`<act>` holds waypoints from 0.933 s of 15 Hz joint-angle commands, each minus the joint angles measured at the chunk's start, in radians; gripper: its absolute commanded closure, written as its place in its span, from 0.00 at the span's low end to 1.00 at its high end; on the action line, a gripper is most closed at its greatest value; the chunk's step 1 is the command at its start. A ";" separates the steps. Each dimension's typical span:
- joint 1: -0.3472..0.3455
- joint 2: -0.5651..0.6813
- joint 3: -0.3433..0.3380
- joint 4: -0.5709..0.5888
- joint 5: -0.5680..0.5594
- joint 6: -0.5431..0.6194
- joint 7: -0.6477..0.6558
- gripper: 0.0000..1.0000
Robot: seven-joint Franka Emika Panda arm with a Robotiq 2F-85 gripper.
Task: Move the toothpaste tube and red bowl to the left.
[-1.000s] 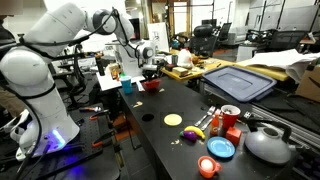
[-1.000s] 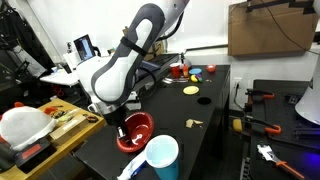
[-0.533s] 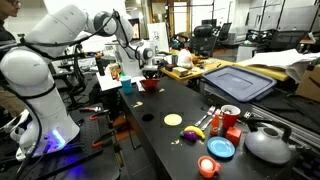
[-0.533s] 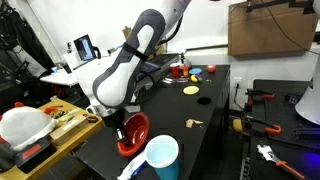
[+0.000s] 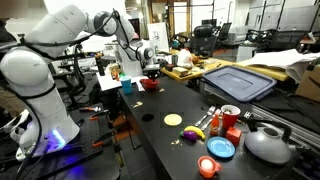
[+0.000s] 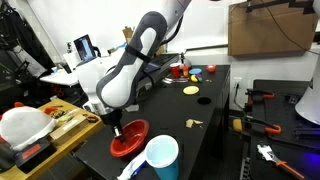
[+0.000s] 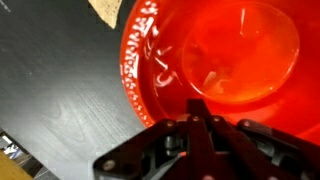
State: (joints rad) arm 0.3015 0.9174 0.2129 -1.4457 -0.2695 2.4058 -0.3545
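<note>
Bright even indoor light; exterior views low-resolution; wrist view blurred, white glare inside red bowl [image 7: 235,60].

bowl [image 6: 128,139] beside cup [image 6: 160,157] on table [image 6: 205,140]

Your red bowl [image 7: 225,60] looks like smooth, glossy plastic, with bright glare across its inside. Under the bowl, the black table [image 7: 60,100] is matt and shows a faint grain. The gripper [image 7: 200,110] at the bowl's rim is dull black. The arm [image 6: 125,75] above the bowl has a shiny white shell.
</note>
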 commanded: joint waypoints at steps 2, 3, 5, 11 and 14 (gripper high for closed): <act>0.004 -0.006 -0.018 -0.014 -0.036 0.074 -0.026 1.00; -0.003 -0.005 -0.010 -0.015 -0.033 0.079 -0.037 1.00; -0.007 -0.005 -0.006 -0.016 -0.028 0.096 -0.046 1.00; -0.018 -0.007 0.007 -0.020 -0.014 0.143 -0.057 1.00; -0.020 -0.010 0.018 -0.031 -0.006 0.169 -0.054 1.00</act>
State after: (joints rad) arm 0.2953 0.9182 0.2116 -1.4514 -0.2900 2.5348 -0.3899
